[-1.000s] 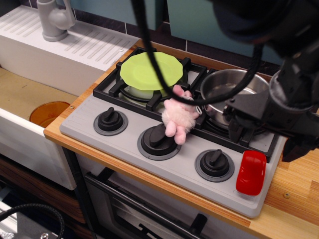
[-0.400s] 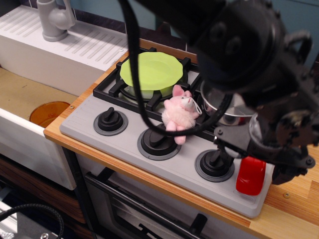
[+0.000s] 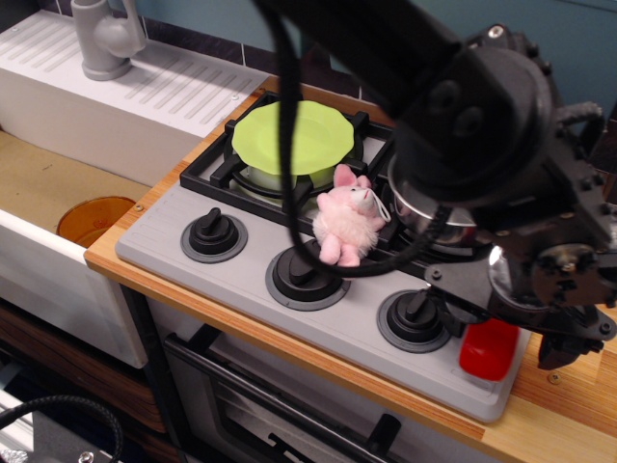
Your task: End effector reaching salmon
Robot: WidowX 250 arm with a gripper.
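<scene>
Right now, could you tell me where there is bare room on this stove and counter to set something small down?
The grey front strip left of the left knob is bare, and so is the wooden edge in front of the stove. The right end is crowded: the gripper hangs over the red block and the right knob. The green plate, plush pig and pot fill the burners.

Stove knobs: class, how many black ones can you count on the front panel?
3, in a row along the grey panel: left knob, middle knob below the pink pig, and right knob, partly covered by the gripper.
</scene>
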